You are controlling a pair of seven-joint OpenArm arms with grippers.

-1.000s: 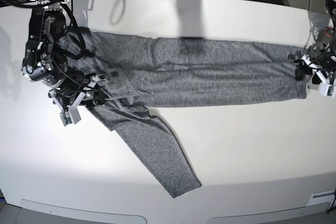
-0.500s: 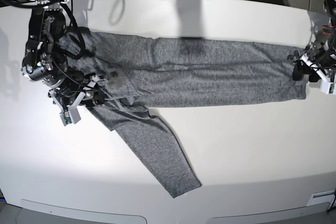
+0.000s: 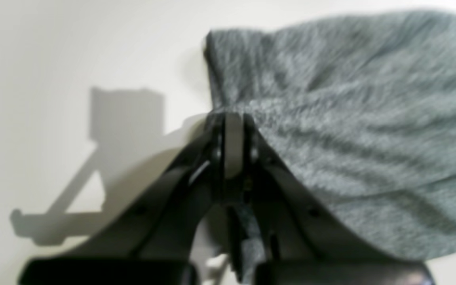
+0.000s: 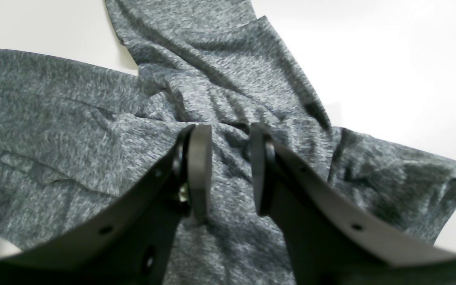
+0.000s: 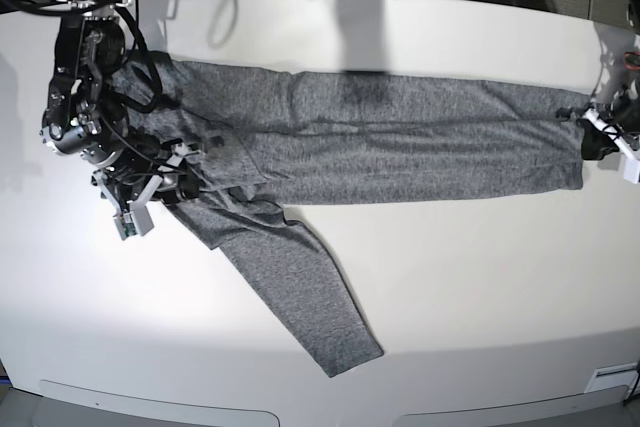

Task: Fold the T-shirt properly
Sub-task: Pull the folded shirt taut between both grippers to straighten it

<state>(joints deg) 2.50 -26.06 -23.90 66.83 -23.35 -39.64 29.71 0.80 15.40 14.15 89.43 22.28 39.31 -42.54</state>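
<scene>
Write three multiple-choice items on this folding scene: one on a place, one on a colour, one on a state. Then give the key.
1. Where does the free sleeve of the T-shirt point in the base view?
A. toward the table's near edge
B. toward the far edge
C. it hangs off the table

2. What colour is the T-shirt?
A. navy
B. heather grey
C. white

3. How is the left tool set?
A. wide open above the cloth
B. shut on the T-shirt's edge
C. shut on bare table

Key: 1 A, the sleeve slants down toward the front edge of the white table. 2 B, mottled grey knit in every view. 3 B, the left wrist view shows the jaws together with fabric pinched at the tip.
</scene>
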